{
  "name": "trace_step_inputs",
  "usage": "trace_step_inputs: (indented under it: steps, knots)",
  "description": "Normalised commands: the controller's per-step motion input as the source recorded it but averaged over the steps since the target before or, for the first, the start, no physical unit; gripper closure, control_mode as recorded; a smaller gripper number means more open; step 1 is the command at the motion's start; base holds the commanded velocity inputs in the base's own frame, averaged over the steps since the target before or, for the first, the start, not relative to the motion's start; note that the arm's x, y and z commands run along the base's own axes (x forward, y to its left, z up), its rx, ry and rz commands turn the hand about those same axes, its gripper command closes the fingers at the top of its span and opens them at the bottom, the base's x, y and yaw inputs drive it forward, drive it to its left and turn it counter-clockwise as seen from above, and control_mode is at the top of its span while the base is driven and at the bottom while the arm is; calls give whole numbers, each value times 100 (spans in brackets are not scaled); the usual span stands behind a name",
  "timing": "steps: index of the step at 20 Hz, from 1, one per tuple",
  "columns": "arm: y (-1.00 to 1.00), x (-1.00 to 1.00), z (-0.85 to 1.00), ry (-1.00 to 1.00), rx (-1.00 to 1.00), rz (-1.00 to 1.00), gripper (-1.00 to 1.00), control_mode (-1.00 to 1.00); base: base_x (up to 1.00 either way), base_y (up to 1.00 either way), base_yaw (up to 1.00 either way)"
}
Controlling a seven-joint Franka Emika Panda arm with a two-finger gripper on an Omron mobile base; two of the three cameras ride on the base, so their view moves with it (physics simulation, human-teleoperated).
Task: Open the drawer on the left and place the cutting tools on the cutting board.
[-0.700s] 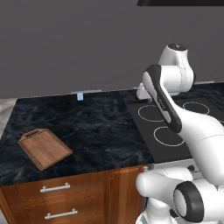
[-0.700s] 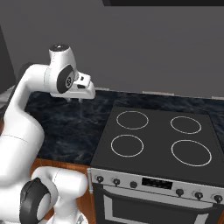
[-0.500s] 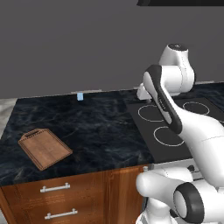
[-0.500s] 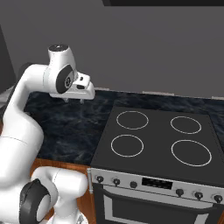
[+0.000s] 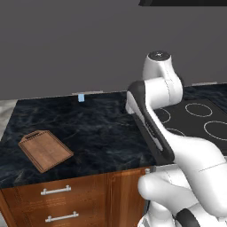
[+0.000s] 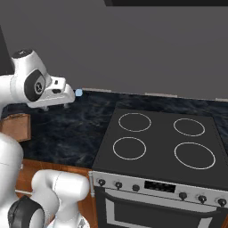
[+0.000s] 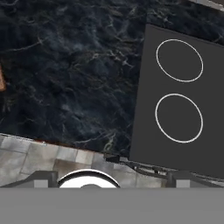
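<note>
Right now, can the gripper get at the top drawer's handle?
Probably yes. The drawer is shut and its bar handle faces out with nothing in front. The gripper hangs open above the counter, so it must swing left and drop.

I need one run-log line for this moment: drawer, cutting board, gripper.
drawer: shut | cutting board: bare, on counter | gripper: open, empty, above counter left of stove

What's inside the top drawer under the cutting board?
The top drawer is shut, so whatever's inside is hidden. Only its wood front and silver handle show, below the cutting board.
</note>
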Motion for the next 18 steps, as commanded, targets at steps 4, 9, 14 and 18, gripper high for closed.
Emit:
trace_step_inputs:
  steps: [4, 9, 14, 18]
  knots:
    - [80, -40, -18, 0, -23, 12, -100, -100, 0, 0, 0]
    - [75, -32, -32, 0, -25, 15, -100, -100, 0, 0, 0]
    - [67, -23, -45, 0, -27, 18, -100, -100, 0, 0, 0]
    - [56, -27, -49, 0, -27, 18, -100, -100, 0, 0, 0]
